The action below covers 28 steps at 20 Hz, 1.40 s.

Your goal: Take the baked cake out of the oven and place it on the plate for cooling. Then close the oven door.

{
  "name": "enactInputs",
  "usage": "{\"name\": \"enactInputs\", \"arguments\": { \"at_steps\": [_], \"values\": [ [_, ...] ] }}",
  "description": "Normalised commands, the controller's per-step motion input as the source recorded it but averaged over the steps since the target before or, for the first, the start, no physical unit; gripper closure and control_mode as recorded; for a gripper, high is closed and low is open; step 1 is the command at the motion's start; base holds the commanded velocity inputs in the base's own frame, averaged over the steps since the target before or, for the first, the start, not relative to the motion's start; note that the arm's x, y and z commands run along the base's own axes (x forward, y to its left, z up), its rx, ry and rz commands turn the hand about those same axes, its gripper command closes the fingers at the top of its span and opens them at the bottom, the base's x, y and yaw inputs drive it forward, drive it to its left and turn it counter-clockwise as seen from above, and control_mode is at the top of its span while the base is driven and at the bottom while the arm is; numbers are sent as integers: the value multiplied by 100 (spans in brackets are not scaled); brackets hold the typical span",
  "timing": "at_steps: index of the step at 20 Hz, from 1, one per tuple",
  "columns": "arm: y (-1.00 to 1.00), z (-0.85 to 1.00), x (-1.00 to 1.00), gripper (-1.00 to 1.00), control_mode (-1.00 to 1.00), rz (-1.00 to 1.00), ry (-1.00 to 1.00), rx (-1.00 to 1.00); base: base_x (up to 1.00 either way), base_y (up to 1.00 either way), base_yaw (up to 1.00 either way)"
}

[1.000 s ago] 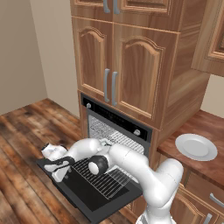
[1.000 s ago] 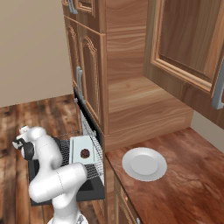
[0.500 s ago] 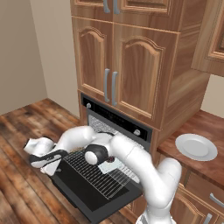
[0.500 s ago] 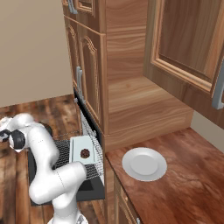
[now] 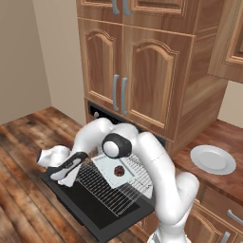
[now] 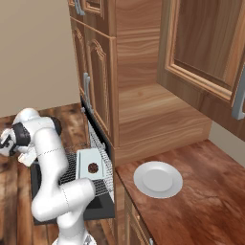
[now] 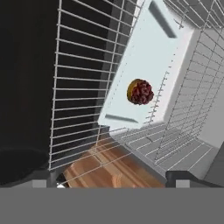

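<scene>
Arm is folded low and swung out to the left: from the base it arches up, elbow joint over the pulled-out wire rack (image 5: 111,187), forearm dropping left to the gripper (image 5: 64,174), which sits over the left part of the lowered oven door (image 5: 85,209). In the right base view the wrist and gripper (image 6: 7,143) are at the far left, beyond the door's outer edge side, over wood floor (image 6: 14,191).

Gripper: jaws spread wide, nothing between them. In the hand view the two finger tips (image 7: 39,183) stand far apart at the bottom, gap empty.

Baked cake (image 5: 118,170): dark brown lump sitting on the pale baking tray (image 5: 107,163), which lies on the wire rack slid out over the open door. Also seen at (image 6: 93,167) and (image 7: 140,91), roughly mid-tray. Gripper is well apart from it, to its left.

Plate (image 5: 212,159): white, empty, on the wooden counter (image 5: 228,185) to the right of the oven (image 5: 99,114); well apart from the cake. Also at (image 6: 158,179).

Edges/clearance:
- Oven door lies flat open, its side edge toward the robot base; rack overhangs most of it.
- Tray has open rack on its near and left sides.
- Cabinet doors (image 5: 123,80) directly above the oven opening limit headroom at the back.
- Counter around the plate is bare wood; a closed upper cabinet door (image 6: 206,52) hangs above it.
</scene>
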Motion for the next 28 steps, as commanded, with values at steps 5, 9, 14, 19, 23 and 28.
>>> {"name": "enactInputs", "arguments": {
  "at_steps": [5, 9, 14, 19, 23, 28],
  "values": [
    [-87, 8, -16, -100, -100, 0, -7, 0, 0, 0, 0],
    [-64, 9, 0, -100, -100, 0, -1, 1, 0, 0, 0],
    [-33, 0, 23, -100, -100, 0, 0, 0, 0, 0, 0],
    [-14, 0, 53, -100, -100, 0, 4, 0, 0, 0, 0],
    [-11, 0, 55, -100, -100, 0, 8, 0, 0, 0, 0],
    [-24, -2, 32, -100, -100, 0, 7, 0, 0, 0, 0]
  ]
}}
